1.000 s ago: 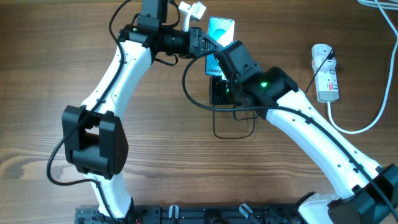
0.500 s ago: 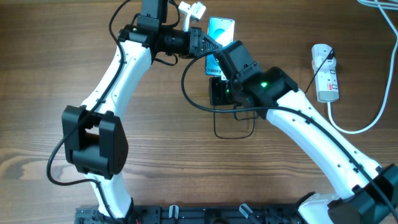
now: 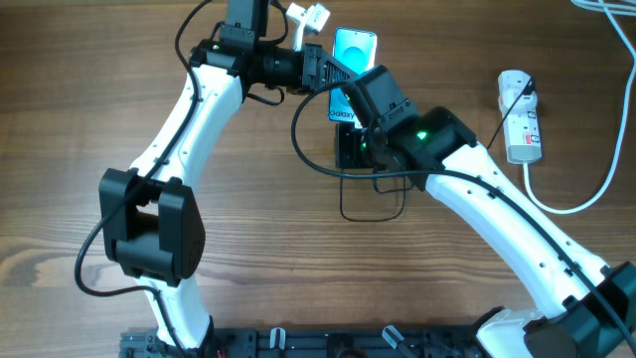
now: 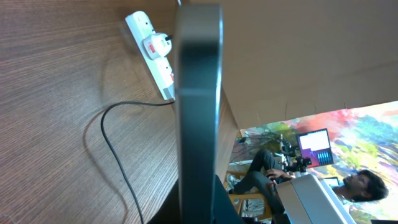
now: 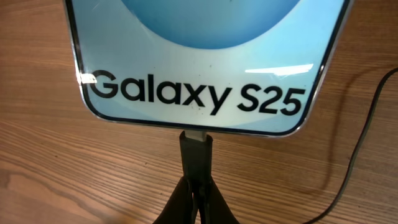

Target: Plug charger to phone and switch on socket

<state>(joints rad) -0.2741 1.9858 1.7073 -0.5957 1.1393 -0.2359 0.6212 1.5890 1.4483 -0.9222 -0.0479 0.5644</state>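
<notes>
Overhead, the left gripper (image 3: 320, 70) clamps the phone (image 3: 355, 45); the socket (image 3: 521, 119) lies well right of the phone, its switching still to do. The left wrist view shows the phone edge-on. In the right wrist view, the right gripper (image 5: 196, 183) pinches the charger (image 5: 196, 152), whose tip meets the phone's bottom edge, probably not fully seated.

Matt brown wood-grain surface (image 3: 248, 229), smooth. The phone (image 5: 199, 56) has a glossy screen w/ light reflections and a satin silver metal-look edge. Matt black plastic charger (image 5: 196, 152). White plastic socket (image 3: 524, 134), slight sheen.

charger (image 5: 196, 151) touching phone (image 5: 205, 68), socket (image 3: 521, 119) well right
</notes>
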